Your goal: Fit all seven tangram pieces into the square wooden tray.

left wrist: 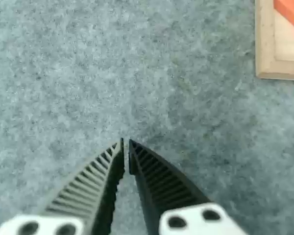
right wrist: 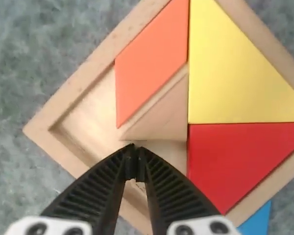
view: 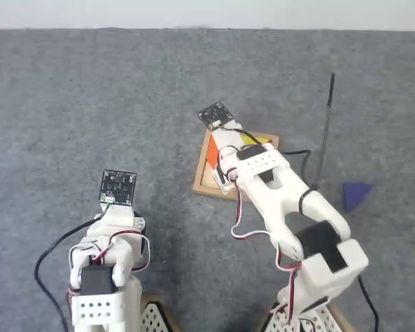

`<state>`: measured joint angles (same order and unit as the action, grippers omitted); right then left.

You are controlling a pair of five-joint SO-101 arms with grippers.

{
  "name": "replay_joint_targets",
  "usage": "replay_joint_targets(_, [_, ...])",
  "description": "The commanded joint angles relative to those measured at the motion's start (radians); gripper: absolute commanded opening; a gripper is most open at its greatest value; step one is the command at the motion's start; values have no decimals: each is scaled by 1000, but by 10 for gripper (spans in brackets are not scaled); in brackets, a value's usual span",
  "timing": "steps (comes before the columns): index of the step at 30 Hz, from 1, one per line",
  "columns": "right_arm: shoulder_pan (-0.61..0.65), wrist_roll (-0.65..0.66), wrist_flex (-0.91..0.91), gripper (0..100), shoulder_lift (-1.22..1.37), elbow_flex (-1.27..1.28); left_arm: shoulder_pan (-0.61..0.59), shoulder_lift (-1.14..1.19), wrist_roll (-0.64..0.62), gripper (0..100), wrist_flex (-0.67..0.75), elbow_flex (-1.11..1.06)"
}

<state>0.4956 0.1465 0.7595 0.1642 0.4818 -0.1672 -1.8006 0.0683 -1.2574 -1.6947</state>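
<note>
The tray [view: 202, 181] lies on the grey table [view: 90, 104] in front of the right arm, whose wrist hangs over it. In the right wrist view the right gripper [right wrist: 134, 148] has its jaws closed with nothing visible between them, the tips above a bare patch of tray [right wrist: 39, 131] floor near one corner. Four pieces lie flat inside the tray: an orange piece [right wrist: 152, 58] shaped as a parallelogram, a yellow triangle [right wrist: 230, 73] touching it along one edge, a red triangle [right wrist: 235, 161] touching the yellow one's other edge, and a small wood-coloured triangle between the orange and red pieces. A blue piece [right wrist: 257, 223] shows just outside the rim beside the red triangle. A dark blue piece [view: 356, 195] lies on the table well apart from the tray, on the right arm's outer side. The left gripper [left wrist: 126, 143] sits over bare table, jaws closed but for a sliver and holding nothing, with a tray [left wrist: 264, 49] corner farther off.
</note>
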Motion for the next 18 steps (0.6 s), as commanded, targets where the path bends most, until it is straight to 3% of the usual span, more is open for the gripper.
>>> replay_joint_targets(1, [-15, 11, 12, 6, 38, -94, 5, -17, 2, 21, -3, 10])
replay_joint_targets(18, [-8, 61, 16, 6, 47, -218, 5, -17, 2, 21, -3, 10])
